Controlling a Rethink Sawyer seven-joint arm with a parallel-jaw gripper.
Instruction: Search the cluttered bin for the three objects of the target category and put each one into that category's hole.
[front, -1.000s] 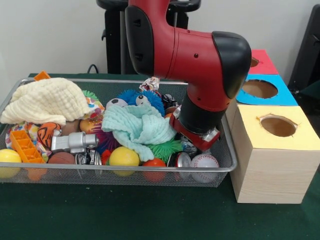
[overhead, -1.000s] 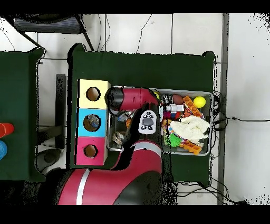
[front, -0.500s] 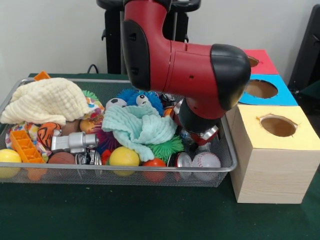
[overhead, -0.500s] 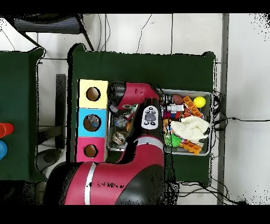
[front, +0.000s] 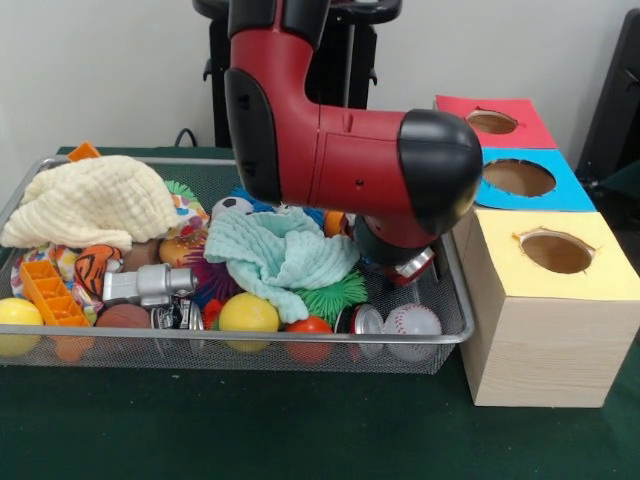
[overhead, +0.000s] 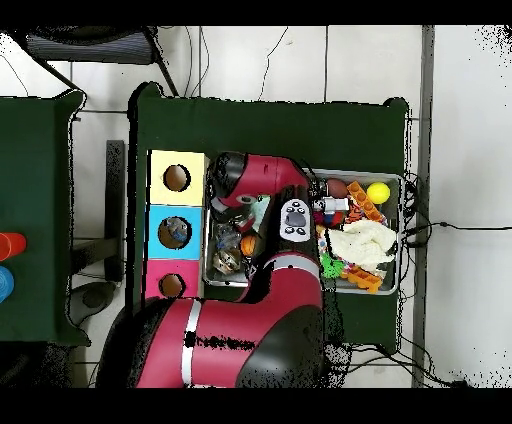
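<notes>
Big red arm (front: 340, 150) low over the right end of the bin (front: 250, 345), wrist down among the toys. Gripper hidden under the arm in both views, so cannot tell if open or closed, or if holding anything.

Bin packed full: yellow cloth (front: 90, 200) at the left, green cloth (front: 280, 250) in the middle, yellow ball (front: 247, 313) and baseball (front: 411, 322) near the front rim, orange block (front: 50, 290) at the left front. Clear plastic pieces seen near the gripper.

Three boxes just right of the bin. Red box farthest back, with its hole (front: 492, 122) open on top. Blue box (front: 525, 180) in the middle, yellow box (front: 550, 260) in front.
</notes>
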